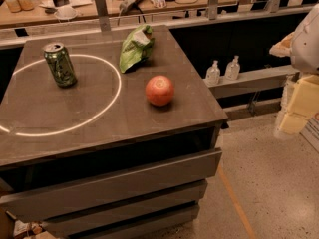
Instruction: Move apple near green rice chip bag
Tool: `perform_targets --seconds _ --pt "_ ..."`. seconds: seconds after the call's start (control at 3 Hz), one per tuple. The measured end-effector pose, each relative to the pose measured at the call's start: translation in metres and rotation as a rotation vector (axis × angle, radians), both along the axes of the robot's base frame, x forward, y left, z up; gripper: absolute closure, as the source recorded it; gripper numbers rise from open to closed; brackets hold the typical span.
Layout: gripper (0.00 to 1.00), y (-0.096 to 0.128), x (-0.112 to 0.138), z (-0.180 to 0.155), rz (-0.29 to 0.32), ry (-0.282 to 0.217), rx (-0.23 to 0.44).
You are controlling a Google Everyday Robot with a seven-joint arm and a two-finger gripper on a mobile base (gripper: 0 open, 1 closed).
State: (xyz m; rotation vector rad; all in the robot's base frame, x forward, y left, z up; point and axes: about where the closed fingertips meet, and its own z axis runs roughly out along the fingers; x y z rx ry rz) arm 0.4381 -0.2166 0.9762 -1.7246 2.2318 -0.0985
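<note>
Dark counter (149, 123) over stacked drawers (124, 179), with a cluttered workbench (30, 17) behind. Left to right:

- **Can** (60, 63): upright near the back left corner, inside a white ring (120, 81) marked on the top.
- **Bag** (134, 48): crumpled, near the back right corner.
- **Apple** (160, 90): resting toward the right edge, in front of the bag with a clear gap between them, well apart from the can.
- **End effector** (298, 103): off the counter, beyond its right edge. The apple is not in it, and it is fully open.

Probable hazards:

- The apple is round and lies close to the right edge, so a nudge on approach or an off-centre grasp could roll it over that edge.
- A carry kept too low could drag the apple across the top.
- A release too near the back edge could push the light bag off, or leave the apple free to roll away.
</note>
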Motion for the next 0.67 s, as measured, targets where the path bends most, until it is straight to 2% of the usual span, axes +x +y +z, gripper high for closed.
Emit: perform_targets --seconds 0.33,0.67 --pt "0.00 0.0000 0.0000 0.0000 0.000 0.000 0.000" --pt "0.00 0.0016 0.0000 0.0020 0.005 -0.004 0.048"
